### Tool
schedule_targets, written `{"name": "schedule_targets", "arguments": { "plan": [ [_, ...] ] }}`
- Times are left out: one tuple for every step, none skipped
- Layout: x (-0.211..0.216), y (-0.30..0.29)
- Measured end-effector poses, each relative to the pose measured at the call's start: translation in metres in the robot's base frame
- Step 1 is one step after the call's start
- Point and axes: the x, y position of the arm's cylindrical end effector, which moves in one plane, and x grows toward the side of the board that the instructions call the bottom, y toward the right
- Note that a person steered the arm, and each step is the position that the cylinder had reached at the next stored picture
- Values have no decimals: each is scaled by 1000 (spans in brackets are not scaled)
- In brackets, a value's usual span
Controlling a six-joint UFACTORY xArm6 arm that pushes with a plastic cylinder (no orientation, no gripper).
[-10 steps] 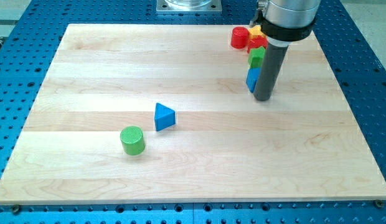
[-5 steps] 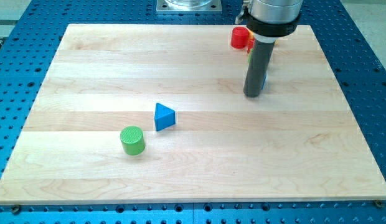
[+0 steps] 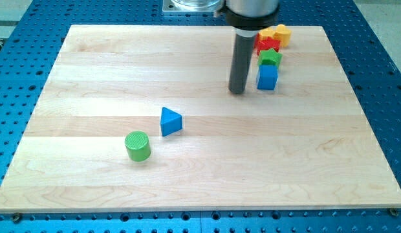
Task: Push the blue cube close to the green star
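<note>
The blue cube (image 3: 267,77) stands near the view's top right, touching the green star (image 3: 270,58) just above it. My tip (image 3: 237,91) rests on the board a short way to the left of the blue cube, with a small gap between them. The rod rises from the tip toward the view's top and hides part of the red block behind it.
A red block (image 3: 265,45) and a yellow block (image 3: 274,32) sit in a column above the green star. A blue triangle (image 3: 170,121) and a green cylinder (image 3: 138,145) lie at the lower left of the wooden board (image 3: 200,162).
My tip has moved left, from the blue cube's right side, across it, to its left side. The cube and green star now show fully; the red cylinder is mostly hidden behind the rod.
</note>
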Motion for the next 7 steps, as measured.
{"name": "schedule_targets", "arguments": {
  "plan": [
    [0,18],
    [0,31],
    [-1,39],
    [-1,47],
    [-3,48],
    [-14,48],
    [-17,48]
  ]
}}
